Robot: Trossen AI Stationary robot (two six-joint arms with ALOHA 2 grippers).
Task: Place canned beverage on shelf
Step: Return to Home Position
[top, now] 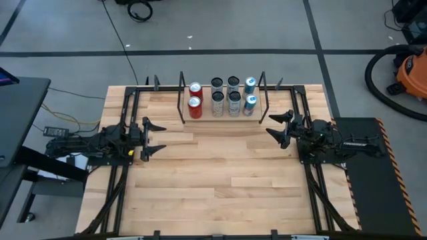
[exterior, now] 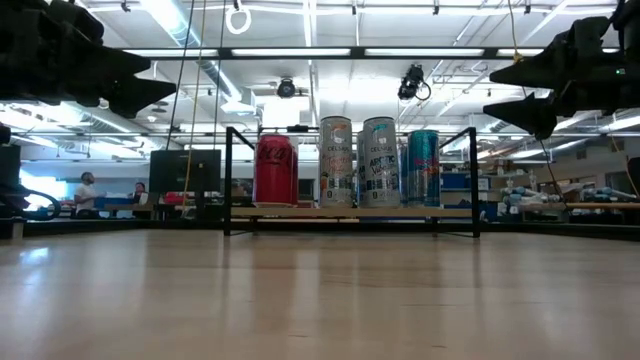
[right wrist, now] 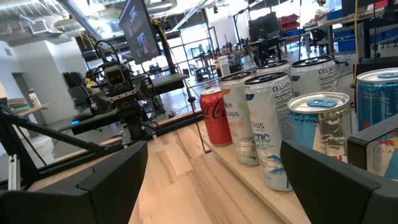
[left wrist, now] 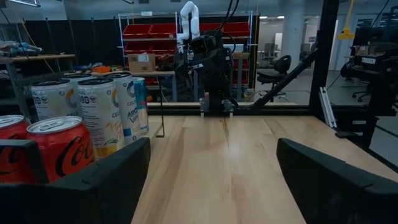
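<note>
The shelf (exterior: pixel 350 212), a light-wood platform with a black rod frame at each end, stands at the table's far middle. Several cans stand upright on it in two rows: red ones (top: pixel 195 107) at its left end, silver ones (top: pixel 225 103) in the middle, blue ones (top: pixel 249 103) at its right end. My left gripper (top: pixel 155 137) is at the table's left edge, level and open, with nothing between its fingers. My right gripper (top: pixel 277 127) is at the right edge, near the shelf's right end, also level, open and empty. Each wrist view shows the cans beside its own spread fingers.
Black rails (top: pixel 123 113) run along the table's left, right and far edges under the arms. Bare wood (top: pixel 220 180) lies between the grippers and toward the near edge. People (exterior: pixel 85 192) sit far off in the room behind the table.
</note>
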